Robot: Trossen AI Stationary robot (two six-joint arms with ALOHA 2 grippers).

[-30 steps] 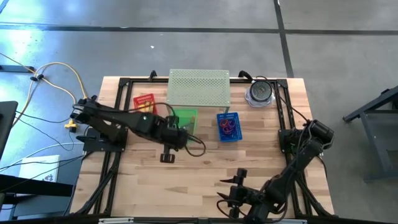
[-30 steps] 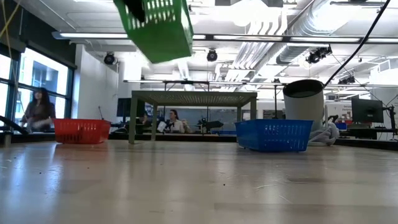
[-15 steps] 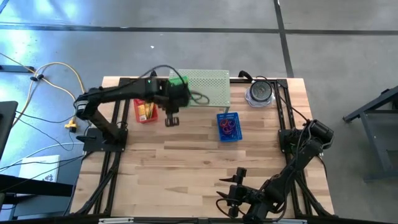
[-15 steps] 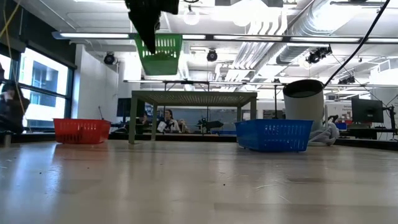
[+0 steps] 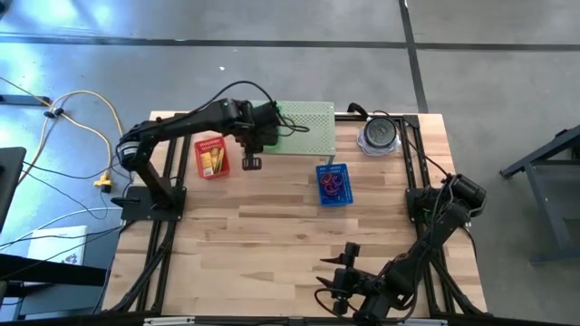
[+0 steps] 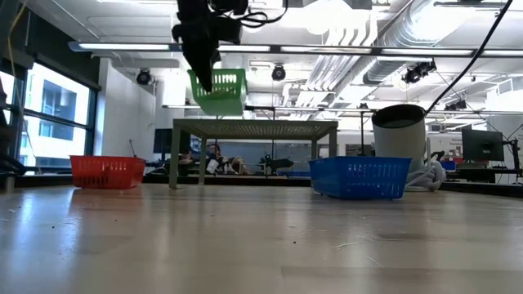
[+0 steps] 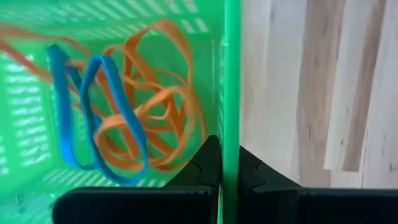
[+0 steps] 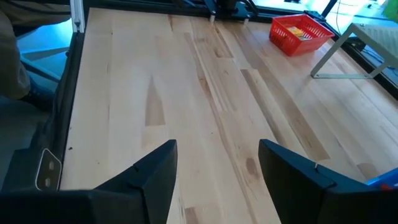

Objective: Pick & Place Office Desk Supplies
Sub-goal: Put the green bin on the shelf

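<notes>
Green basket (image 6: 219, 90) lifted clear of the table (image 5: 290, 226), above the pale shelf's (image 5: 304, 127) left end

Only in the left wrist view: orange loops (image 7: 158, 106) and blue loops (image 7: 93, 118) tangled inside that basket, its wall (image 7: 231, 81) pinched between the left gripper's (image 7: 225, 171) clenched fingers. From above: left arm reaching far across to the shelf, yellow-orange packets (image 5: 211, 160) in the red basket (image 5: 210, 157), red loops (image 5: 333, 186) in the blue basket (image 5: 333, 185). Right gripper (image 8: 217, 168) parked raised at the near edge, fingers spread, holding nothing
</notes>
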